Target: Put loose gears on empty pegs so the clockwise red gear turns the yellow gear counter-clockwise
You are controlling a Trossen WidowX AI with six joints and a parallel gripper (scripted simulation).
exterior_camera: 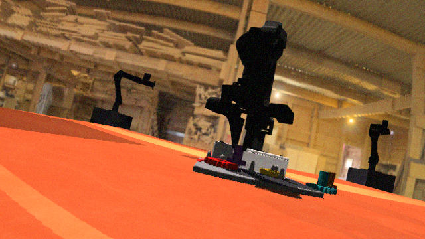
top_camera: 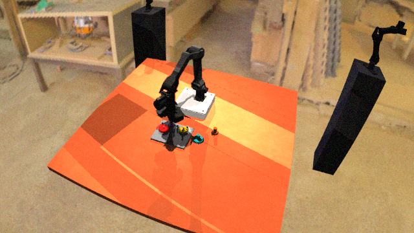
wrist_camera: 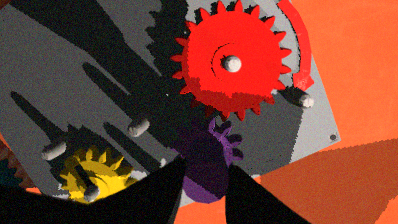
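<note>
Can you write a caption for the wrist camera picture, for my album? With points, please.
Black fingers pinch a purple gear [wrist_camera: 205,160] near the big red gear [wrist_camera: 242,62].

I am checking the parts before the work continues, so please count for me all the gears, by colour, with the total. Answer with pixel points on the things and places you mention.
Red gear [top_camera: 163,129] [exterior_camera: 220,162] [wrist_camera: 250,75]: 1
Yellow gear [top_camera: 183,130] [exterior_camera: 269,172] [wrist_camera: 107,181]: 1
Purple gear [top_camera: 171,124] [exterior_camera: 238,155] [wrist_camera: 205,165]: 1
Teal gear [top_camera: 198,139] [exterior_camera: 323,180] [wrist_camera: 5,169]: 1
Orange gear [top_camera: 215,131] [exterior_camera: 331,179]: 1
Total: 5
</note>
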